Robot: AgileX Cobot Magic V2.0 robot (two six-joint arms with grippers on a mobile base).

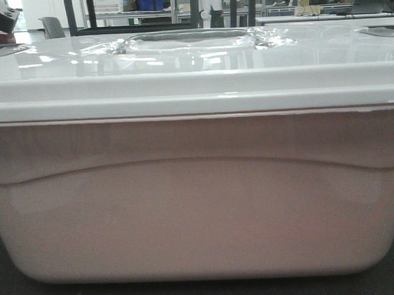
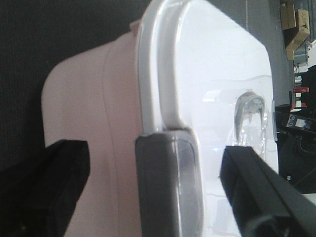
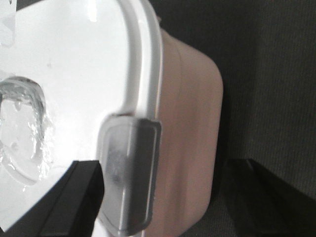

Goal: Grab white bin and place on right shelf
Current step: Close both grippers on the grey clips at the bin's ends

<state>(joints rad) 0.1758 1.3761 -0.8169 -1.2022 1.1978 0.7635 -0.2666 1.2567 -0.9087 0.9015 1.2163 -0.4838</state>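
- Seen from the left wrist, the left gripper (image 2: 153,150) has two fingers (image 2: 61,190); both are matt black, blocky and flat-faced, with squared edges.
- The finger on the right of that view is a long black bar; its bevelled upper edge catches a grey sheen; a rounded black boss (image 2: 259,228) sits at its base, cut off by the frame.
- Seen from the right wrist, the right gripper (image 3: 163,167) has fingers (image 3: 66,200) in the same matt black; they are thick slabs with hard corners and plain inner faces.
- The finish is uniform throughout; finer surface detail is lost in shadow.
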